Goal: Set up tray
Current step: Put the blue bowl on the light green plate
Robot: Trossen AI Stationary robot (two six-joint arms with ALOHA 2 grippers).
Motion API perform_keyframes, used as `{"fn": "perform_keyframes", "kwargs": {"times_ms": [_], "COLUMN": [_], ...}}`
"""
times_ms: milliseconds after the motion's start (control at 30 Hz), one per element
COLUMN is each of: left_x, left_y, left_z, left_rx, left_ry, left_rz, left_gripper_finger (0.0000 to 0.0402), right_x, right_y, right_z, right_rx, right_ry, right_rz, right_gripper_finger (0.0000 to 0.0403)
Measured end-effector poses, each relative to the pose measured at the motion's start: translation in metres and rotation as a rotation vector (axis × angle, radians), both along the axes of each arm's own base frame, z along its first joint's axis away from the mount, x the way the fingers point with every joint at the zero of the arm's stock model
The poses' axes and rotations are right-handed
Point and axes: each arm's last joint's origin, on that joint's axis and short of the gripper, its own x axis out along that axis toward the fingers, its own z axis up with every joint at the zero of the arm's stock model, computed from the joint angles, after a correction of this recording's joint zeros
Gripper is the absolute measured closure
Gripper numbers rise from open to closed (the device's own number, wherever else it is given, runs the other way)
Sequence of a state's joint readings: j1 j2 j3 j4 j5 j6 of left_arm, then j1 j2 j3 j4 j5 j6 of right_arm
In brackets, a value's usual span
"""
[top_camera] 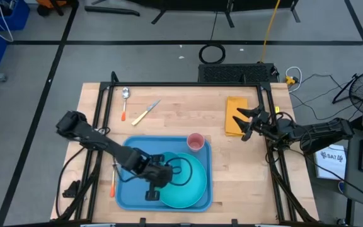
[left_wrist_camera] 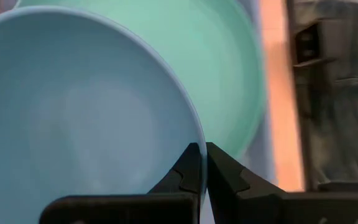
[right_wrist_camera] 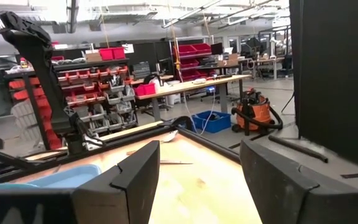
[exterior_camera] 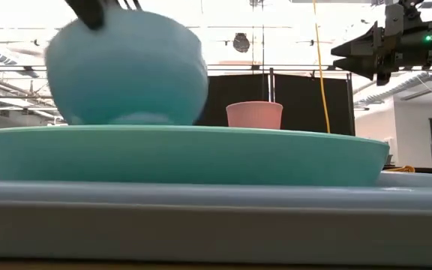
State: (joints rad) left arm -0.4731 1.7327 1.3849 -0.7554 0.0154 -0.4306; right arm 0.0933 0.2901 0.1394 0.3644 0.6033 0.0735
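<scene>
On the counter (top_camera: 169,101), our tray (top_camera: 128,192) lies at six o'clock, carrying the plate (top_camera: 197,189) and a pink cup (top_camera: 195,142). Our left tool (left_wrist_camera: 201,163) pinches the bowl (left_wrist_camera: 73,112) by its rim over the plate; we judge lowering and release come next. Our right tool (top_camera: 247,123) hovers spread and empty above the napkin (top_camera: 234,107) at two o'clock. Cutlery (top_camera: 145,112) waits at eleven.

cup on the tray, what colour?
Pink; the cup shows best in the high view, on the blue tray.
</scene>
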Motion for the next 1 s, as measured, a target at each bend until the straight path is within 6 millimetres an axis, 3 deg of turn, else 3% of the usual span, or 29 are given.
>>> {"fn": "perform_keyframes", "kwargs": {"times_ms": [200, 1000], "left_x": [0.015, 0.031], "left_y": [0.001, -0.001], "left_z": [-0.017, -0.02], "left_rx": [-0.026, -0.133], "left_ry": [0.005, -0.08], "left_rz": [-0.037, -0.159], "left_gripper_finger": [0.0393, 0.0394], "right_x": [0.001, 0.001], "right_y": [0.0, 0.0], "right_z": [-0.004, -0.005], "right_rx": [0.018, 0.028], "right_ry": [0.029, 0.035], "right_rz": [0.004, 0.006], "right_gripper_finger": [0.019, 0.019]}}
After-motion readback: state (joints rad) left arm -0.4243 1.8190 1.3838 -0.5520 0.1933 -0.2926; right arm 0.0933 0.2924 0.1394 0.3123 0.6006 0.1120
